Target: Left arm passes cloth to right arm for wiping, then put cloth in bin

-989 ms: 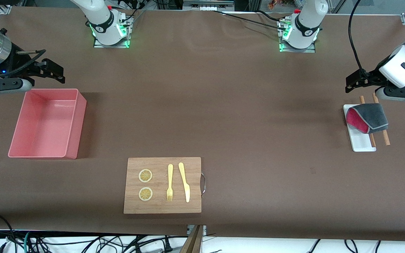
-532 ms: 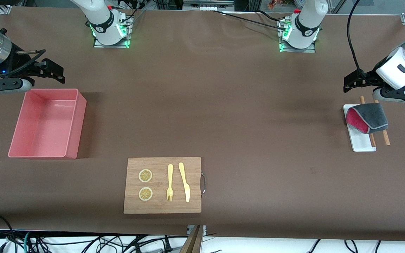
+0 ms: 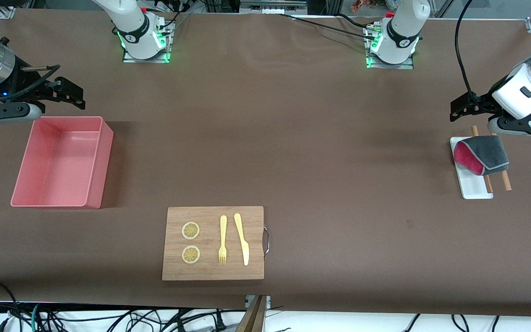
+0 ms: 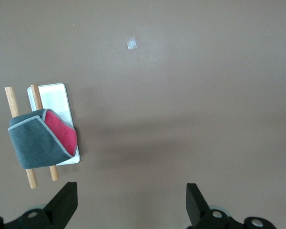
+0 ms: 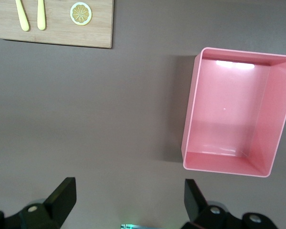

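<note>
1. Right hand (image 3: pixel 69 94) hangs over the bench at the right arm's end, high above the bin's top rim, fingers spread wide, nothing in them. This arm waits.
2. Bin (image 3: pixel 99 161) is empty, standing toward the right arm's end; its walls are upright, with open bench on the side facing the board.
3. Cutting board (image 3: pixel 256 244) lies mid-bench near the front edge, carrying 2 lemon slices (image 3: pixel 191 242), a fork (image 3: pixel 222 240) and a knife (image 3: pixel 242 238).
4. Wide bare bench between board and cloth: good room for the handover.
5. Cloth (image 3: pixel 482 156) is not yet picked up; it lies folded across a white tray (image 3: pixel 475 190) and 2 wooden sticks (image 3: pixel 505 180).
6. Left hand (image 3: pixel 466 107) hovers over the bench just beside the tray, fingers released and empty. Step in hand looks like the approach. Next move probably calls for shifting over the cloth, descending and pinching the fold without dragging sticks or tray.
</note>
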